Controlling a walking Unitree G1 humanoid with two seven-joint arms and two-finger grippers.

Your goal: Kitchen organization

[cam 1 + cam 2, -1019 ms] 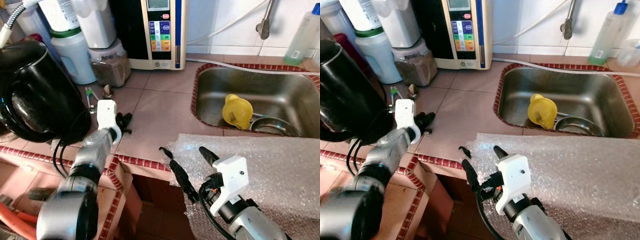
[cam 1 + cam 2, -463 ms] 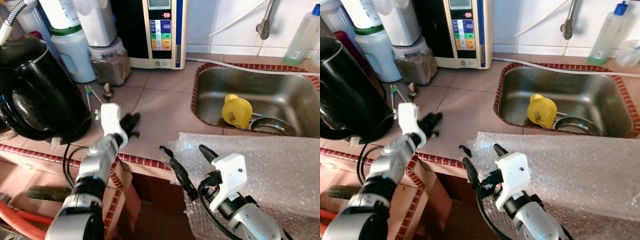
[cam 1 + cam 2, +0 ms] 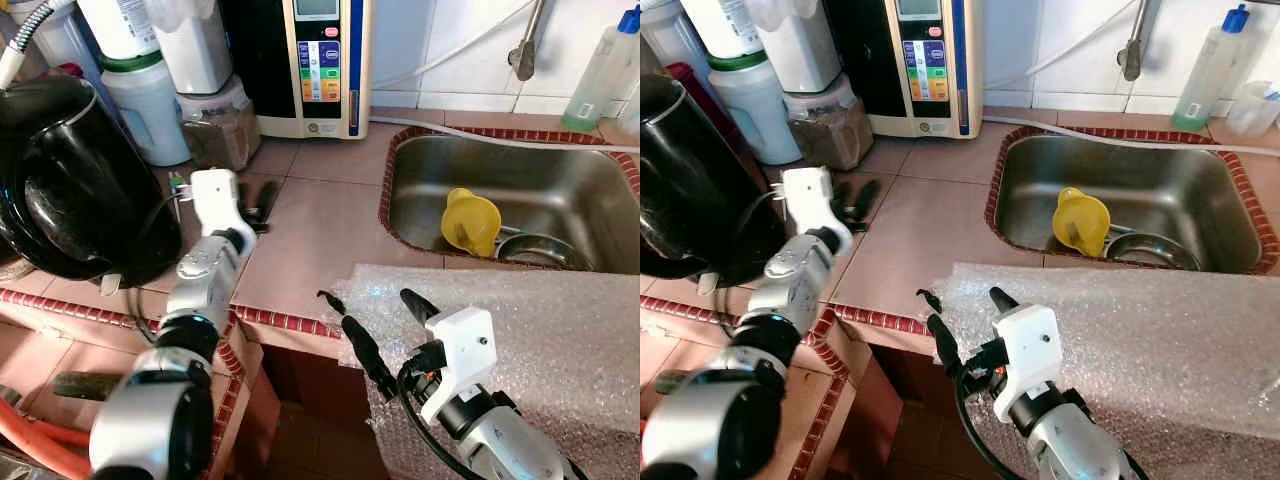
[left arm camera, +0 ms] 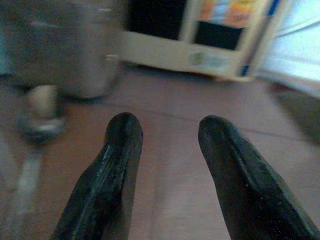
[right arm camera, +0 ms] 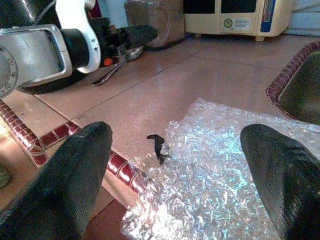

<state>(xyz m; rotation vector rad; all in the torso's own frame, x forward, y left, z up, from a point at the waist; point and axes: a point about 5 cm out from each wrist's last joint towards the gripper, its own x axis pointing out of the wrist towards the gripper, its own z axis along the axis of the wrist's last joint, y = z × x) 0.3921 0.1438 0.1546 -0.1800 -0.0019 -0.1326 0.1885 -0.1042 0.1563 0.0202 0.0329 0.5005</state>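
Left gripper (image 3: pixel 255 203) has moved up and away from the tabletop's front edge since a second ago, now further in over the tiles, fingers spread with nothing between them. It sits just beside the black kettle (image 3: pixel 70 180), pointing toward the grey jar (image 3: pixel 220 125) and the white-and-black water unit (image 3: pixel 315 65) at the back wall. A small spoon (image 5: pixel 112 70) lies on the tabletop (image 3: pixel 310 230) just under/beside that gripper (left wrist view is blurred, so contact can't be judged).

Right gripper (image 3: pixel 375 335) holds about the same spot as before: low at the front edge, fingers wide apart, straddling the near corner of the bubble wrap sheet (image 3: pixel 530 340). Sheet lies on the tabletop in front of the sink (image 3: pixel 420 165) and overhangs the red-tiled front edge. Neither finger visibly pinches it. A small black scrap (image 5: pixel 159 145) sits at the sheet's corner, between the two fingers in the right wrist view.

Sink holds a yellow funnel-like cup (image 3: pixel 472 222) and a steel bowl (image 3: pixel 535 250). Green-tinted bottle (image 3: pixel 600 65) stands at the back right. White jugs (image 3: pixel 150 100) stand behind the kettle.
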